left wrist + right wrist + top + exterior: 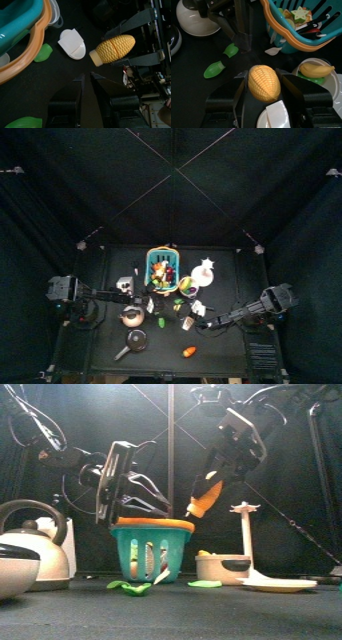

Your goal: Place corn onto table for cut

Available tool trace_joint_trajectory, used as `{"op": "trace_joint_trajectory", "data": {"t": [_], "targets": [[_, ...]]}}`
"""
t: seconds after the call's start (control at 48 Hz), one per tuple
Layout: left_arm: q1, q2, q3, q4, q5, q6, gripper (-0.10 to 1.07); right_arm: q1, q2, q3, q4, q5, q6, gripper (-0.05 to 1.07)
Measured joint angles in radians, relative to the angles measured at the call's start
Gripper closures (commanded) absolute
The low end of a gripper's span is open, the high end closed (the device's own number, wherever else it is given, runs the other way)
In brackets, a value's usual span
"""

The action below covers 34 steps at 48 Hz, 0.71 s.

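The right fingers point(264, 97) gripped the corn point(264, 82) above the tabletop point(187, 614); lowering it onto bare surface near the basket point(150, 549) seemed wise. Left fingers point(87, 82) stood open.

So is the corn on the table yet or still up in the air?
Up in the air. The right gripper holds the corn high above the table, beside the basket.

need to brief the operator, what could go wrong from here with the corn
The corn is held in the air by the right end effector, above green pieces and a white piece; it might land on them. The left end effector, open, hangs close by, so the arms could bump.
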<state>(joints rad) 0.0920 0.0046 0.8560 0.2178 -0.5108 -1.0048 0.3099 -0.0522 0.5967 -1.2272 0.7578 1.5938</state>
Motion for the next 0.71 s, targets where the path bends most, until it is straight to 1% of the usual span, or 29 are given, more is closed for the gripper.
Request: {"op": "trace_joint_trajectory", "data": {"t": [0.146, 0.271, 0.375, 0.458, 0.562, 0.708], "targets": [[-0.002, 0.000, 0.000, 0.006, 0.000, 0.002, 0.28, -0.002, -0.005, 0.002, -0.002, 0.000, 0.000, 0.45], [-0.002, 0.000, 0.000, 0.054, 0.000, 0.003, 0.22, 0.009, -0.011, 0.006, 0.000, 0.000, 0.000, 0.45], [-0.002, 0.000, 0.000, 0.129, 0.000, 0.002, 0.18, 0.025, -0.018, 0.018, 0.005, -0.009, 0.002, 0.45], [-0.003, 0.000, 0.000, 0.187, 0.000, 0.002, 0.16, 0.034, -0.026, 0.031, 0.025, -0.043, 0.002, 0.45], [-0.005, 0.000, 0.000, 0.256, -0.002, 0.003, 0.13, 0.035, -0.038, 0.051, 0.064, -0.112, 0.003, 0.45], [-0.005, -0.002, 0.000, 0.399, -0.005, 0.003, 0.11, 0.025, -0.043, 0.064, 0.118, -0.245, 0.003, 0.45]]}}
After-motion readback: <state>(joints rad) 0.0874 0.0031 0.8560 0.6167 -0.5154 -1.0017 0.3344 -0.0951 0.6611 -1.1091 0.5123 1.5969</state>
